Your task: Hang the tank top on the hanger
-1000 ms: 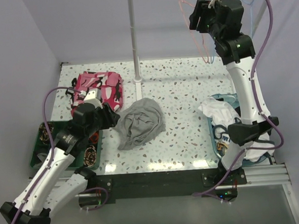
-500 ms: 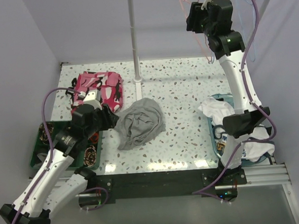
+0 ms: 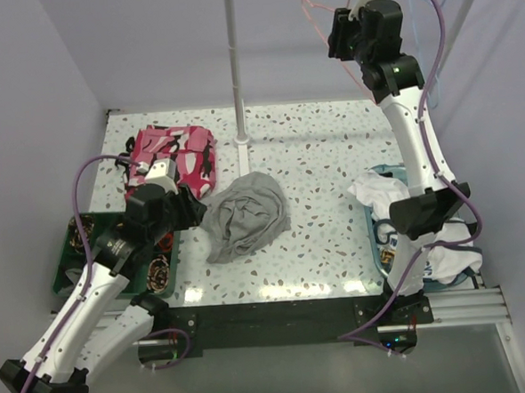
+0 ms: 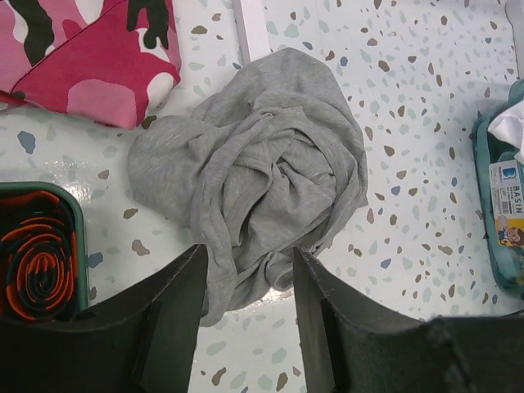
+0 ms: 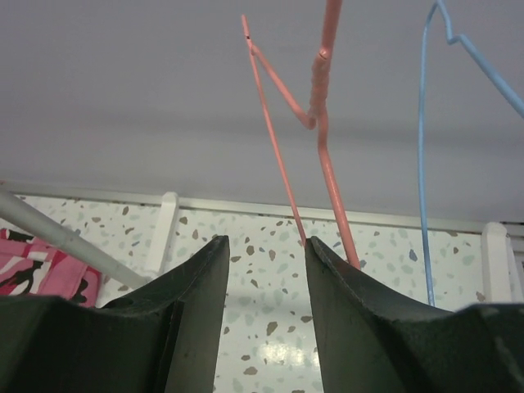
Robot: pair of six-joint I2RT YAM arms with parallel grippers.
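Note:
The grey tank top (image 3: 246, 217) lies crumpled on the speckled table, left of centre; it also shows in the left wrist view (image 4: 262, 164). My left gripper (image 3: 194, 206) is open and empty, its jaws (image 4: 246, 278) straddling the garment's near left edge from well above. The pink-red wire hanger (image 3: 328, 28) hangs high at the back right. My right gripper (image 3: 337, 33) is raised up to it and open (image 5: 266, 254). The hanger's wires (image 5: 323, 139) run down behind the right finger, not pinched between the jaws.
A pink camouflage garment (image 3: 171, 157) lies at the back left. A green tray (image 3: 70, 253) sits at the left edge. A teal basin with white clothing (image 3: 387, 198) stands at the right. A white rack pole (image 3: 235, 64) rises at the back centre. A light blue hanger (image 5: 423, 164) hangs beside the pink one.
My right arm has lowered and swung left at the hanger, and the hanger's top has shifted left with it. The left arm and tank top have barely moved.

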